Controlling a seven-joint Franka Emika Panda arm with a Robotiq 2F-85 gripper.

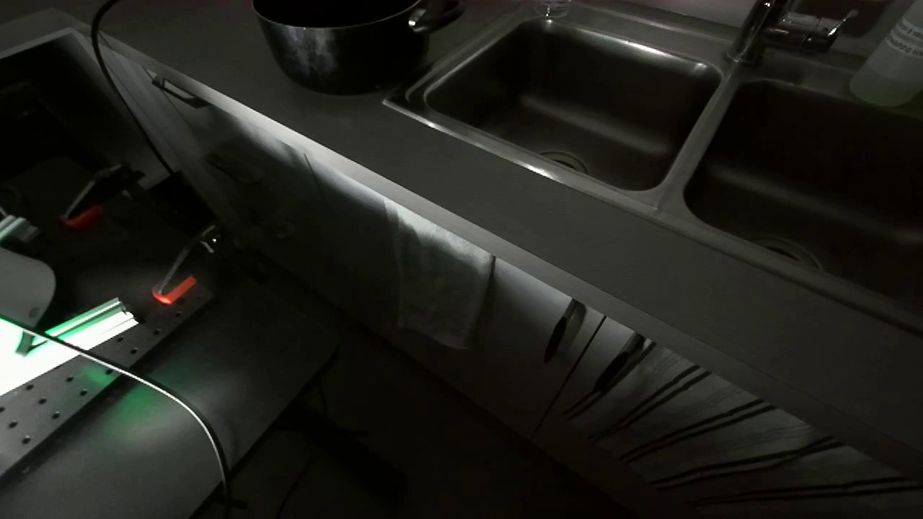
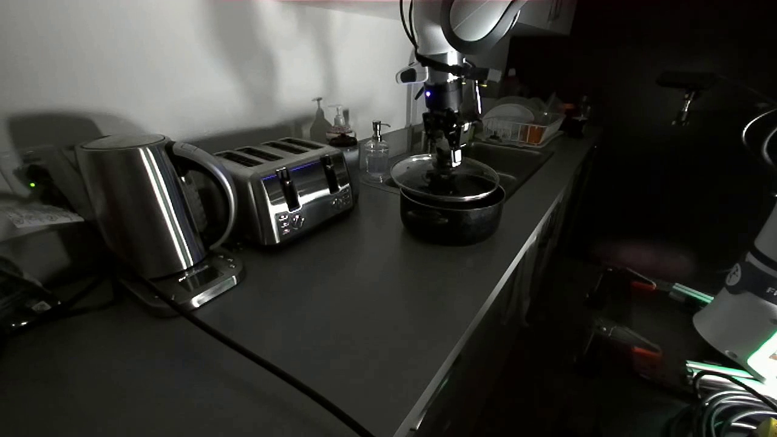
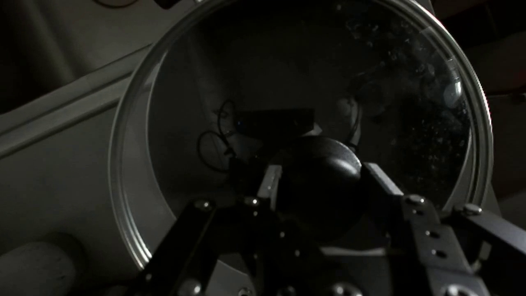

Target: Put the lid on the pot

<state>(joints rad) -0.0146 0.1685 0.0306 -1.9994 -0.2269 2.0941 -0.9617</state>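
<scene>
Lid is over the pot, knob between the jaws.

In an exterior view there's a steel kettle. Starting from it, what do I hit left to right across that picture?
Steel kettle → toaster → clear soap dispenser → pot → dish rack → robot base. The lid overlaps the pot, so it's left out, as are other overlapping things.

One pot: round, dark shiny metal, short side handle; upright on the counter. One lid: clear glass, specked on one side, bright metal rim, dark rounded knob; I hold it by the knob, slightly tilted, just above the pot's mouth.
</scene>
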